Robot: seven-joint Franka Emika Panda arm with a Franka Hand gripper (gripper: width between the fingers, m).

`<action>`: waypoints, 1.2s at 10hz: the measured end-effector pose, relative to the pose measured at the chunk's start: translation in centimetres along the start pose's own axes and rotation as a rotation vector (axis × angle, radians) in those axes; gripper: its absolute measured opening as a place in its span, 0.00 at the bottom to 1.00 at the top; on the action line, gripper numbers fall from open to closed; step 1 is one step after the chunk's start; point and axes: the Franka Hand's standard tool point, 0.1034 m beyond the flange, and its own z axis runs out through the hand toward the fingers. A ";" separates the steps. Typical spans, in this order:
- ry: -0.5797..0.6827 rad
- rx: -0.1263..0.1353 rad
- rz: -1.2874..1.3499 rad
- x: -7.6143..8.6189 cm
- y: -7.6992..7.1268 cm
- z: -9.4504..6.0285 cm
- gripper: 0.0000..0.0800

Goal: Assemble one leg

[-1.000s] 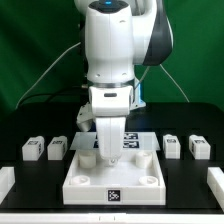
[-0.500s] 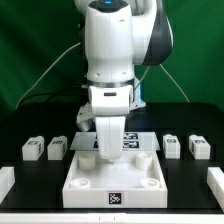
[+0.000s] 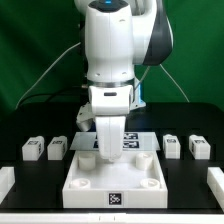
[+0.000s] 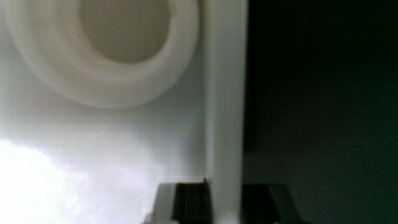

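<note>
Four small white legs with tags lie on the black table: two at the exterior view's left (image 3: 32,149) (image 3: 57,148) and two at the right (image 3: 171,146) (image 3: 199,148). The large white rimmed panel (image 3: 90,192) lies in the middle. My gripper (image 3: 108,152) reaches straight down onto the panel's far rim. In the wrist view the gripper (image 4: 226,190) has one dark finger on each side of the thin upright rim (image 4: 224,100), touching it. A round socket (image 4: 107,40) in the panel's floor shows beside the rim. No leg is held.
The marker board (image 3: 140,141) lies flat behind the panel, partly hidden by the arm. White blocks sit at the table's front corners, left (image 3: 5,180) and right (image 3: 215,180). A green curtain hangs behind.
</note>
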 end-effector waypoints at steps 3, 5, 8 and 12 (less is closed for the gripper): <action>0.034 -0.033 -0.012 4.7 3.2 0.2 0.08; 0.054 -0.055 -0.034 6.8 4.7 0.1 0.08; 0.054 -0.024 -0.007 7.3 5.1 0.2 0.08; 0.051 -0.010 0.010 7.2 5.0 0.2 0.08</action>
